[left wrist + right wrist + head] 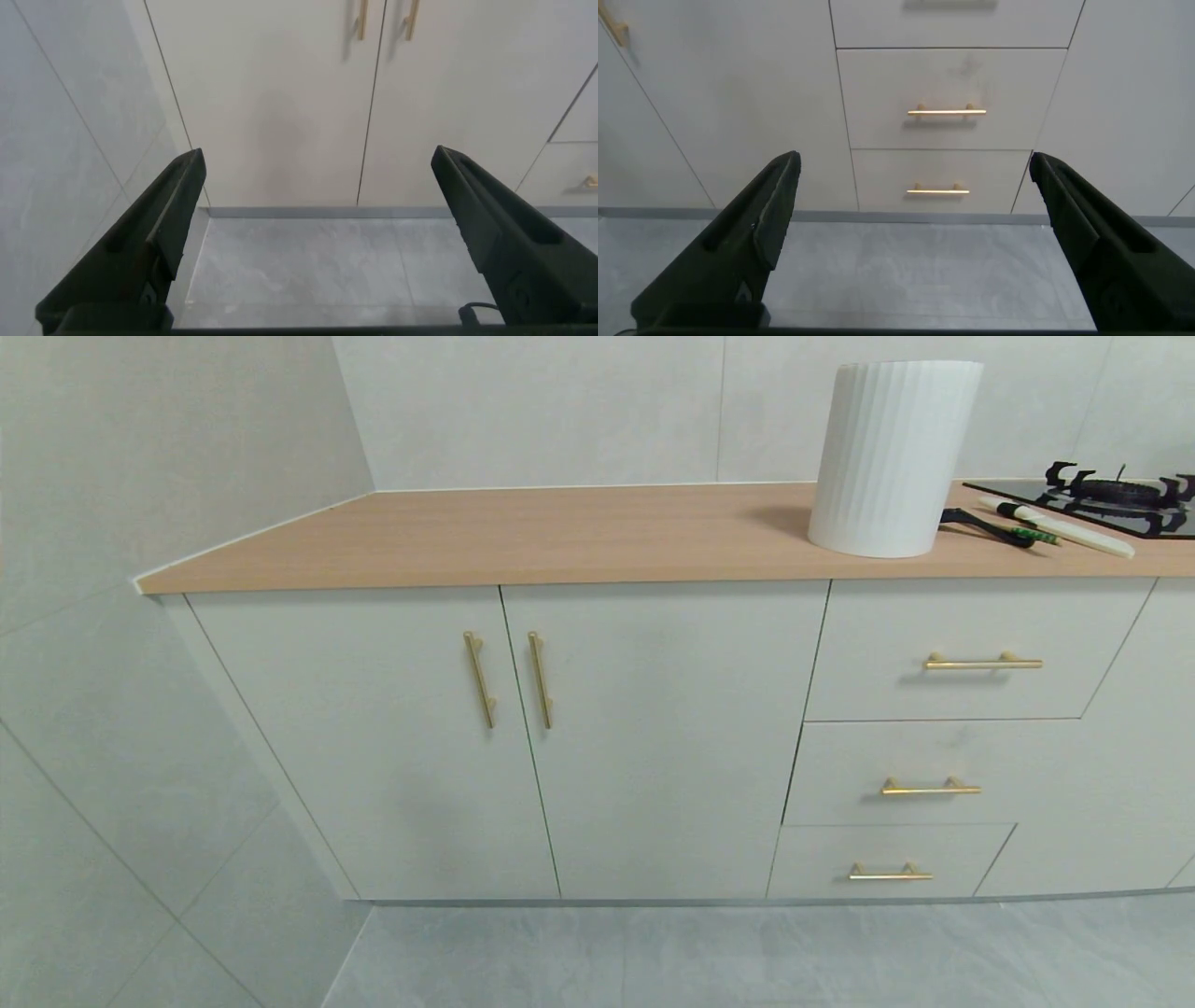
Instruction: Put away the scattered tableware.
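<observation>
Head high, wrists low — all facing cabinet (653, 737)

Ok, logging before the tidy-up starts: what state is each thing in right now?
Cupboard doors, both shut.
Top drawer, shut.
Middle drawer, shut.
Bottom drawer, shut.
White ribbed holder, upright on the countertop.
Utensils, lying flat beside it.
Left gripper, jaws open, empty.
Right gripper, jaws open, empty.

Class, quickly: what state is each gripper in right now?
Left gripper: open, holding nothing.
Right gripper: open, holding nothing.
</observation>
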### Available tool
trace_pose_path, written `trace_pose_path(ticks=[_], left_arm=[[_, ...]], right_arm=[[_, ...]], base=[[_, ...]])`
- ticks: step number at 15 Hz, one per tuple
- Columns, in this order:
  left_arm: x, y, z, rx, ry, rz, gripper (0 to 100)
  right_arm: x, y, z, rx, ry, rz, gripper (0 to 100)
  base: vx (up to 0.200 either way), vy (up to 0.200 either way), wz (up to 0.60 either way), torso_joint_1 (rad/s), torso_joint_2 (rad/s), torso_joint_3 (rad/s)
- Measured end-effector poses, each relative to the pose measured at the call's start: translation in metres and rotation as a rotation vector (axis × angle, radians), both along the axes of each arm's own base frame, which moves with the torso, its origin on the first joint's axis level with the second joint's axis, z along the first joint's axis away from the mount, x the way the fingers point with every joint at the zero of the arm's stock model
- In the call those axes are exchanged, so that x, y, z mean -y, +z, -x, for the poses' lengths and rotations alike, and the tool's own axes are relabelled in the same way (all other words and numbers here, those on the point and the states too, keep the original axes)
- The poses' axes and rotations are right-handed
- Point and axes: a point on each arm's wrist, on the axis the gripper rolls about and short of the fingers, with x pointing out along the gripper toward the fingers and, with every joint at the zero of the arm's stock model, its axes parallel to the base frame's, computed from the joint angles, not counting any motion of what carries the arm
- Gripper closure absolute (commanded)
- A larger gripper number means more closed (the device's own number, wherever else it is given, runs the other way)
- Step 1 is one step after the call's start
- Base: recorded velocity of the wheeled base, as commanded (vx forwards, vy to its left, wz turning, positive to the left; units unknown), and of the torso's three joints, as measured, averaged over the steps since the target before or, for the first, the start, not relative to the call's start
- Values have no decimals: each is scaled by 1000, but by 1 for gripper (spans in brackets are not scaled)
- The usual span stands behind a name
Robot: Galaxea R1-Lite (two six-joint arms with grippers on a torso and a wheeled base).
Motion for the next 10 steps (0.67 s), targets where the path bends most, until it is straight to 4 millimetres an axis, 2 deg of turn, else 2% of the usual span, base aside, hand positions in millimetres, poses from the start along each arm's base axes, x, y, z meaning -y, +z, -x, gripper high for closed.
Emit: trace_pose_path(ticks=[10], left_arm=[[0, 0, 0, 0, 1, 3, 0]], right_arm=[[0, 0, 0, 0, -1, -5, 0]], base=[[0, -200, 0, 2, 4, 4]])
